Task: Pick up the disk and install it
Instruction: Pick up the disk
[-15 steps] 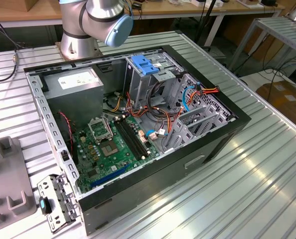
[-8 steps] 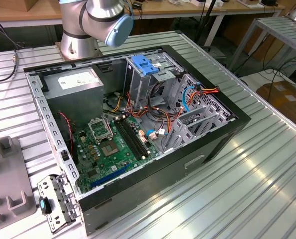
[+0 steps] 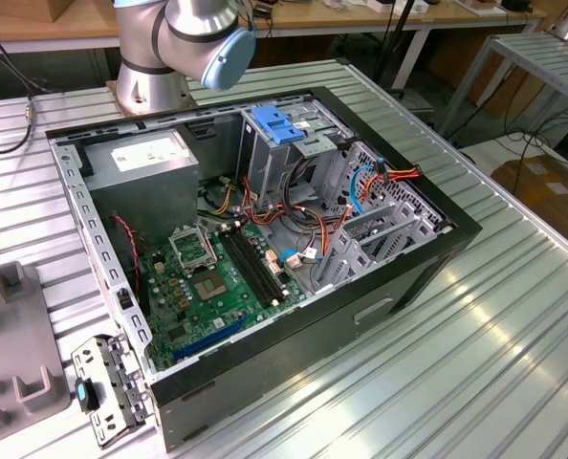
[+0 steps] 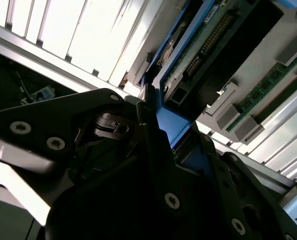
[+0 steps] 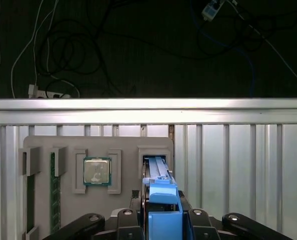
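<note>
The disk [image 5: 163, 192], pinched by the tool [image 5: 162, 209], stands in the grey tray [image 5: 123, 145].

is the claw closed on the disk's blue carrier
Yes, in the first wrist view the claw presses both sides of the blue carrier framing the disk.

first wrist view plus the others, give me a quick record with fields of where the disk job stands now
disk: on edge, blue frame up, far end in the grey tray's slot
end effector: astride the disk's blue frame, appears shut on it
grey tray: on the ribbed metal table; also holds a processor chip and a memory stick
computer case: open on the table in the exterior view, green board and cables exposed
install: disk not yet in the case
</note>
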`<state>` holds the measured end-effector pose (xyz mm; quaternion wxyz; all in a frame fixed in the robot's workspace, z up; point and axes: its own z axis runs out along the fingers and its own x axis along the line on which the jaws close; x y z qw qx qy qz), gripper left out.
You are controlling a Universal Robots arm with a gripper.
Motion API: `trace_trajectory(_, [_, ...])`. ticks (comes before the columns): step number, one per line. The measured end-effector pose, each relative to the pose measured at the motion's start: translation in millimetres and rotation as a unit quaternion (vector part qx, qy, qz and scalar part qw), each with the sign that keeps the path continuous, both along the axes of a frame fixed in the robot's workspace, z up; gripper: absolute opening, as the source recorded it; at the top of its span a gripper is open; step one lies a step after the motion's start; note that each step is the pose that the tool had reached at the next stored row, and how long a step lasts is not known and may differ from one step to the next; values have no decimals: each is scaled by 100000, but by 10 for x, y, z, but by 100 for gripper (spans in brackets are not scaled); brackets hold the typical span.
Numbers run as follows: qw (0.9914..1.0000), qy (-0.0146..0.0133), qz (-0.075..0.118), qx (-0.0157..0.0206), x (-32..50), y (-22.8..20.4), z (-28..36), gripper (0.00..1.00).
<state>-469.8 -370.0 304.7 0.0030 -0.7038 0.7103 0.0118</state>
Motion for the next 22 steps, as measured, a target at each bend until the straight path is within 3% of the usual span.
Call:
trace_trajectory(10, [100000,-4,-1,3,0,0,193,37])
trace_trajectory(15, [100000,-4,-1,1,0,0,348,37])
trace_trajectory(18, [100000,1,-1,-2,0,0,481,37])
trace_trajectory(22, [100000,-4,-1,-2,0,0,562,37])
